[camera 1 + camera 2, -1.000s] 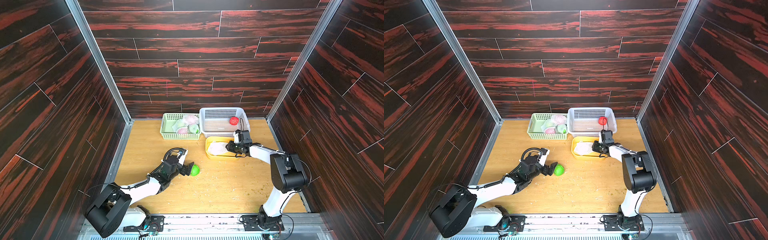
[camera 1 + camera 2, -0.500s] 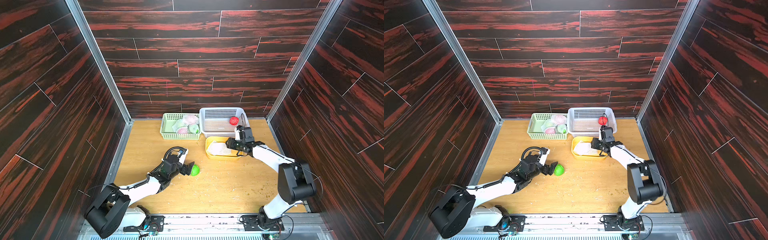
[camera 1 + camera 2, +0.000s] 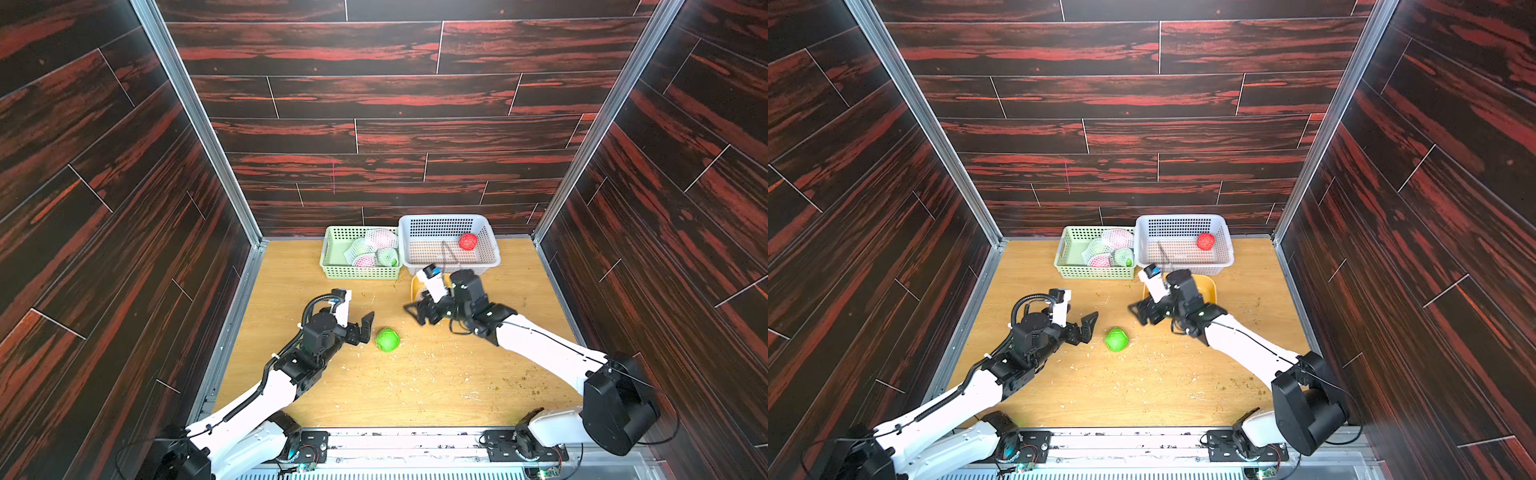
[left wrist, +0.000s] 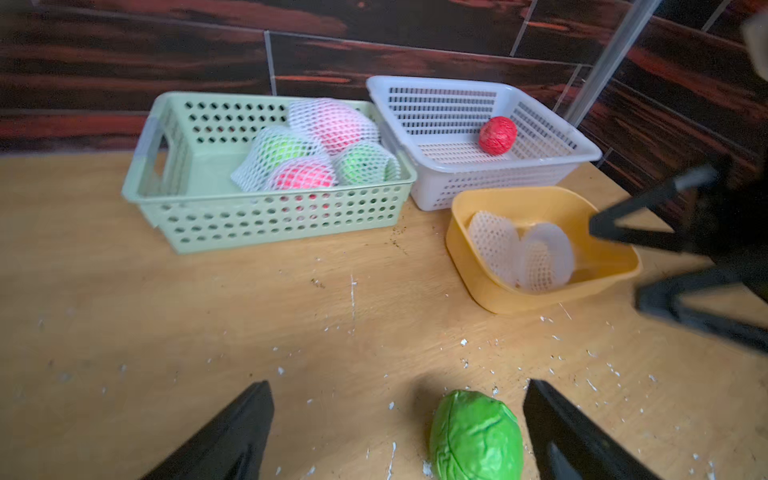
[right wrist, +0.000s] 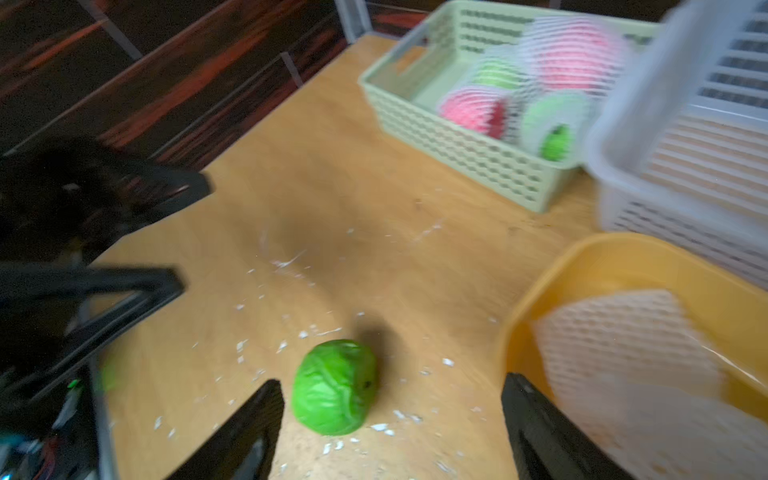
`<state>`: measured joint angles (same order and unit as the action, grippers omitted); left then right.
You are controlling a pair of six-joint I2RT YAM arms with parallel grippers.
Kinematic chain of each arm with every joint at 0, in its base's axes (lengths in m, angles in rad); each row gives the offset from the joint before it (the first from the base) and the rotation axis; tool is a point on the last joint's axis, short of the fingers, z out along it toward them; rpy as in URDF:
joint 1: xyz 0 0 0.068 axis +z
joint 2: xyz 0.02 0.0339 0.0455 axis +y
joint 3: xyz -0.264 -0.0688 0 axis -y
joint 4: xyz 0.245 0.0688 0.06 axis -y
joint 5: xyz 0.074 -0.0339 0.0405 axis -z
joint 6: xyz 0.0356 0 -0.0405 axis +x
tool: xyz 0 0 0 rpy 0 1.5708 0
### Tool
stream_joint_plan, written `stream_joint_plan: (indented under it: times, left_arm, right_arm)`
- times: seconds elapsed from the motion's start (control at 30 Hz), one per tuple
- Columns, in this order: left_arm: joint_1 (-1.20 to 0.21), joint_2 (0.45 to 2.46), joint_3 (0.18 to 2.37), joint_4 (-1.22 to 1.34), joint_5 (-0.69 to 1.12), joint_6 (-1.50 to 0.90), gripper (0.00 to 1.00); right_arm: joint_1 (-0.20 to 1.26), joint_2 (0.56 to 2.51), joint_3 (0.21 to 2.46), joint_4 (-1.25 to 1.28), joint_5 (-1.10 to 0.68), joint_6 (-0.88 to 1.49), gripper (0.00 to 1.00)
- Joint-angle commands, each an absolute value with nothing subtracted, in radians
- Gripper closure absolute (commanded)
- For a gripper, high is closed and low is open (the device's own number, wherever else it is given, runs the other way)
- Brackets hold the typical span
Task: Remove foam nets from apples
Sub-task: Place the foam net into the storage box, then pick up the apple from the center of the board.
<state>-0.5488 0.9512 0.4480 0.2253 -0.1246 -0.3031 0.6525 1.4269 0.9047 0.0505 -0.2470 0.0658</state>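
A bare green apple [image 3: 387, 339] [image 3: 1116, 339] lies on the wooden table. My left gripper [image 3: 365, 329] [image 4: 399, 388] stands open just left of it, apart from it. My right gripper [image 3: 415, 314] [image 5: 392, 384] hangs open and empty above the table, right of and behind the apple. Several apples in white foam nets [image 3: 374, 251] [image 4: 320, 141] sit in the green basket [image 3: 332, 253]. A bare red apple [image 3: 468, 241] lies in the white basket [image 3: 490, 232]. Limp foam nets [image 4: 519, 253] [image 5: 631, 332] rest in the yellow tub [image 4: 461, 245].
The two baskets stand side by side against the back wall. The yellow tub [image 3: 1208, 286] sits just in front of the white basket, partly hidden by the right arm in both top views. White foam crumbs litter the table. Dark walls close in both sides.
My right gripper has opened, left the yellow tub and swung forward and left toward the green apple. The left gripper has drawn back slightly from the apple, which has not moved.
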Motion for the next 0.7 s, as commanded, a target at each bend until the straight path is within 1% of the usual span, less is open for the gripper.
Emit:
stream_joint_plan:
  times: [0.0, 0.07, 0.1, 0.27, 0.47, 0.57, 0.67]
  left_arm:
    - [-0.534, 0.908, 0.403, 0.117, -0.223, -0.505, 0.0]
    - [-0.534, 0.896, 0.391, 0.082, -0.244, -0.536, 0.0]
    - [-0.534, 0.89, 0.387, 0.068, -0.259, -0.546, 0.0]
    - [-0.53, 0.898, 0.373, 0.063, -0.241, -0.531, 0.0]
    - [-0.531, 0.951, 0.364, 0.088, -0.24, -0.531, 0.0]
    - [-0.53, 0.986, 0.366, 0.104, -0.241, -0.533, 0.0]
    - [-0.531, 1.013, 0.379, 0.11, -0.232, -0.517, 0.0]
  right_arm:
    - [0.673, 1.489, 0.855, 0.175, -0.397, -0.028, 0.13]
    - [0.72, 1.521, 0.844, 0.197, -0.34, -0.072, 0.08]
    - [0.743, 1.549, 0.858, 0.185, -0.3, -0.089, 0.07]
    - [0.782, 1.674, 0.922, 0.17, -0.216, -0.067, 0.06]
    - [0.802, 1.766, 0.961, 0.162, -0.208, -0.034, 0.06]
    - [0.823, 1.837, 1.009, 0.104, -0.162, -0.028, 0.06]
    - [0.838, 1.871, 1.013, 0.1, -0.144, -0.034, 0.06]
